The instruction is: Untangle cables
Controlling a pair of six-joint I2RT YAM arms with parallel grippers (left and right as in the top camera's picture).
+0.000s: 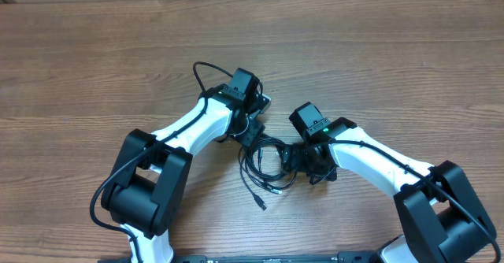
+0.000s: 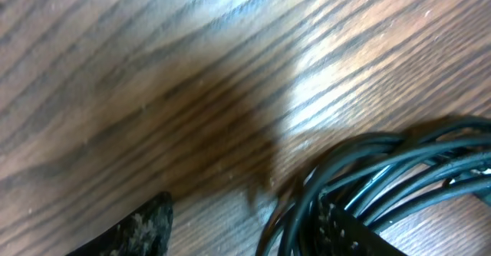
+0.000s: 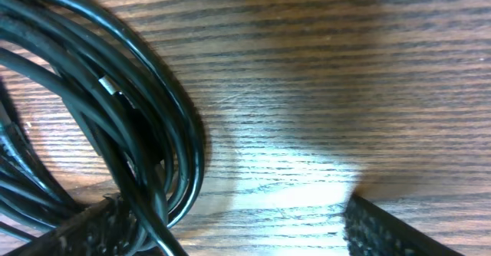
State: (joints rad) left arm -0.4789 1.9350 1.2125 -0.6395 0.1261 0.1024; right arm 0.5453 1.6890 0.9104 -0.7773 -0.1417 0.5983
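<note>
1. The cables (image 1: pixel 268 164) are lying in a loose coil on the desk (image 1: pixel 378 58). They are sitting between the left gripper (image 1: pixel 253 131) and the right gripper (image 1: pixel 304 164), close against both.
2. Both sets of jaws are standing spread and pinching nothing. Strands are draping over a left finger (image 2: pixel 345 231) and crowding a right finger (image 3: pixel 84 229).
3. To my eye, the risk is snagging. If either arm pulls away, the hooked loops could drag the whole coil and tighten the tangle. If the jaws close here, they could trap several strands at once.
4. The coil is stretching slightly across the gap between the grippers. One free tail is trailing toward the robot's base, its plug end (image 1: pixel 261 205) pointing that way.
</note>
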